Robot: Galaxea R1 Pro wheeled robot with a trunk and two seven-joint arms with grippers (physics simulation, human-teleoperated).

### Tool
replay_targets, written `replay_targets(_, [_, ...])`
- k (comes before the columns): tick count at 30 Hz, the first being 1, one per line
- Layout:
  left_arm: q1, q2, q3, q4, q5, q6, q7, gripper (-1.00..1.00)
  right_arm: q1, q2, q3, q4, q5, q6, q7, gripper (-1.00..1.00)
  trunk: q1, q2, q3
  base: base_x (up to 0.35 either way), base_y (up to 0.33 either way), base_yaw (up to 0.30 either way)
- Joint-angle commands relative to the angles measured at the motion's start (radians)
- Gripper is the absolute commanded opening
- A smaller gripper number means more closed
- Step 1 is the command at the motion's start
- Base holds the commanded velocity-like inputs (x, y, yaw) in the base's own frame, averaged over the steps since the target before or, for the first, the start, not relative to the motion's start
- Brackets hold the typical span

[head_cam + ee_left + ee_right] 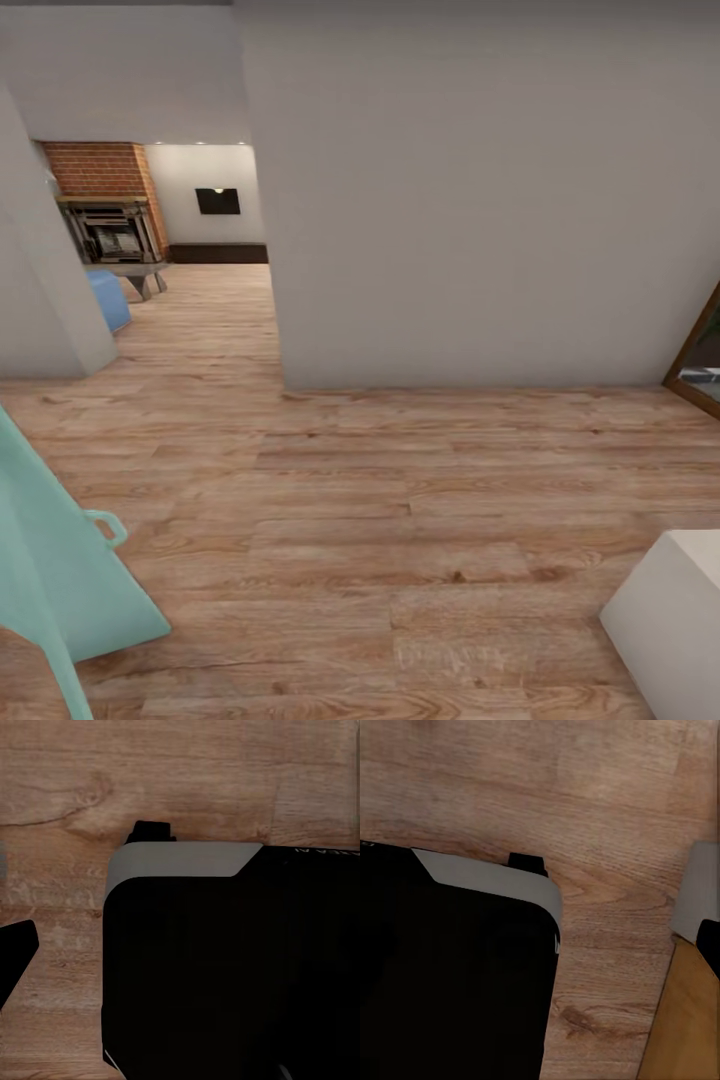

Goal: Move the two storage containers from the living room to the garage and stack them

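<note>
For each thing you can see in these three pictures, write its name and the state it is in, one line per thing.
wood-plank floor: bare where it shows.
white wall: standing ahead, passage open at its left.
brick fireplace: unlit, seen far down the passage.
black TV: wall-mounted, screen dark.
blue sofa: partly hidden by the wall corner.
robot base: resting on the planks.

Living room (190,215) visible through a doorway far ahead. Red brick column (100,168), wall-mounted black TV (217,201), dark low cabinet (218,253), blue sofa corner (108,297).
</note>
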Motion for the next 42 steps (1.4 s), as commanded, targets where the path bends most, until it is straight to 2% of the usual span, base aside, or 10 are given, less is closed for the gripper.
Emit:
replay_targets(1, [-0.001, 0.000, 0.000, 0.000, 0.007, 0.003, 0.003, 1.00, -0.001, 0.001, 0.008, 0.002, -0.009, -0.004, -0.002, 1.00, 0.000, -0.001, -0.001, 0.246, 0.000, 0.000])
replay_targets(42, [-0.001, 0.000, 0.000, 0.000, 0.007, 0.003, 0.003, 1.00, -0.001, 0.001, 0.008, 0.002, -0.009, -0.004, -0.002, 1.00, 0.000, -0.001, -0.001, 0.245, 0.000, 0.000])
